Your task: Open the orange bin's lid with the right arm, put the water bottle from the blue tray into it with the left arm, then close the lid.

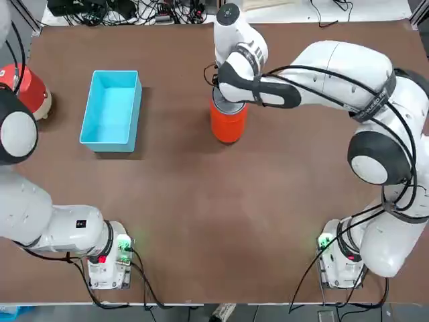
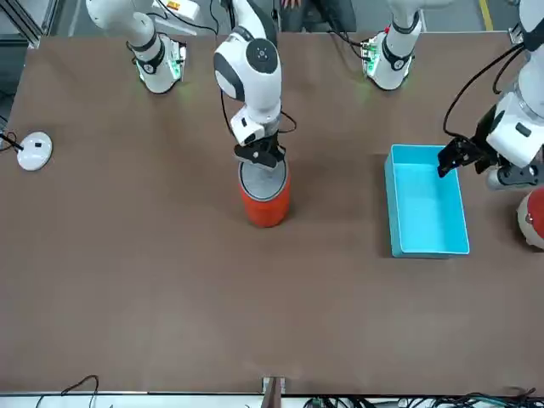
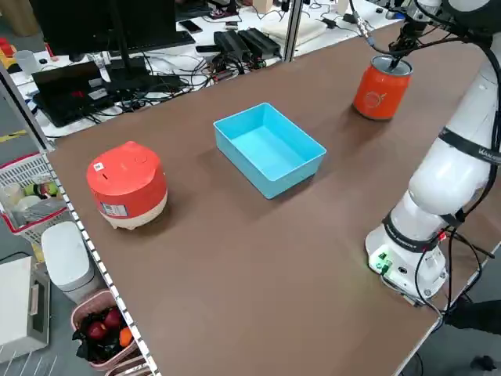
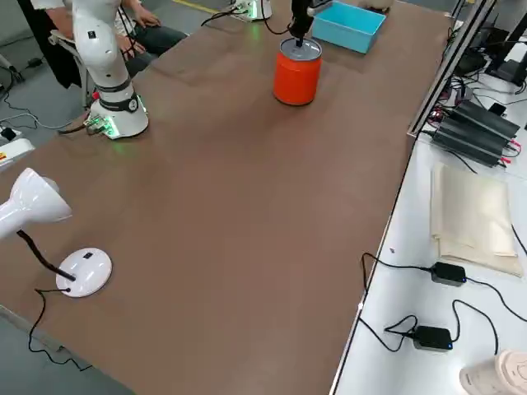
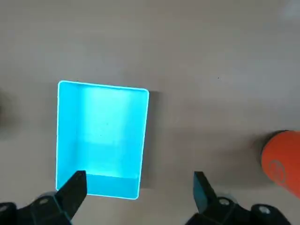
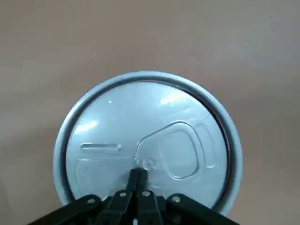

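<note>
One round grey-silver disc lid (image 6: 103, 126): sits level on the upright orange cylinder bin (image 2: 265, 208), directly below the right hand (image 6: 138, 172), pressed together, nothing pinched; contact, cannot tell. Probably needs only a straight push down. Farther out, by the light blue rectangular plastic tray (image 5: 103, 176), hovers spread: left hand (image 5: 140, 180). Water bottle out of sight, perhaps inside.
</note>
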{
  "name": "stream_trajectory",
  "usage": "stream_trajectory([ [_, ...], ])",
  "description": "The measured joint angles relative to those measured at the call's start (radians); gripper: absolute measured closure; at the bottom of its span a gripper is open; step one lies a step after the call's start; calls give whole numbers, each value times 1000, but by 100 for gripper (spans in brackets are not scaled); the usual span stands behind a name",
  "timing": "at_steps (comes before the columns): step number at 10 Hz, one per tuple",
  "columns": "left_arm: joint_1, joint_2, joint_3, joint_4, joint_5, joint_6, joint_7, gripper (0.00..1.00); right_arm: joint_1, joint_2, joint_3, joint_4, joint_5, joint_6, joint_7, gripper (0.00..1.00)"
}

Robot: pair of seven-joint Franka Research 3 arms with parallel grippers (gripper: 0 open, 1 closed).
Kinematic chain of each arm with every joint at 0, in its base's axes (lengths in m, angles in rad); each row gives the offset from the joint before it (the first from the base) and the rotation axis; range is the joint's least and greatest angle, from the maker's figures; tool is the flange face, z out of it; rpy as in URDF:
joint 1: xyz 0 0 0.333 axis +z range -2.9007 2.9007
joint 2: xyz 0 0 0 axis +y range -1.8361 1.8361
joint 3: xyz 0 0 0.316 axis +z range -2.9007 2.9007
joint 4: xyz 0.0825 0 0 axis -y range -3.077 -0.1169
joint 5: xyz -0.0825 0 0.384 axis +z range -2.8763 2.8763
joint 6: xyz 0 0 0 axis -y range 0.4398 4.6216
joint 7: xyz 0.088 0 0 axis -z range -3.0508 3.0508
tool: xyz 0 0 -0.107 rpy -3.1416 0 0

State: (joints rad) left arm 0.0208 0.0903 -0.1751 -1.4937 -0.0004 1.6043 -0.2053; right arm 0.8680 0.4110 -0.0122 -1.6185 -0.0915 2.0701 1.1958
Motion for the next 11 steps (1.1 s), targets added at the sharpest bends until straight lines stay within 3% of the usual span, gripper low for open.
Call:
stream_trajectory([
  [7,8,4,8,-1,0,0,60,0,10,10,0,3,-39,27,52,99],
  [9,7,4,8,-1,0,0,60,0,8,19,-1,38,-35,-35,40,99],
  [11,6,4,8,0,0,0,60,0,-22,25,-14,125,7,-163,-17,99],
])
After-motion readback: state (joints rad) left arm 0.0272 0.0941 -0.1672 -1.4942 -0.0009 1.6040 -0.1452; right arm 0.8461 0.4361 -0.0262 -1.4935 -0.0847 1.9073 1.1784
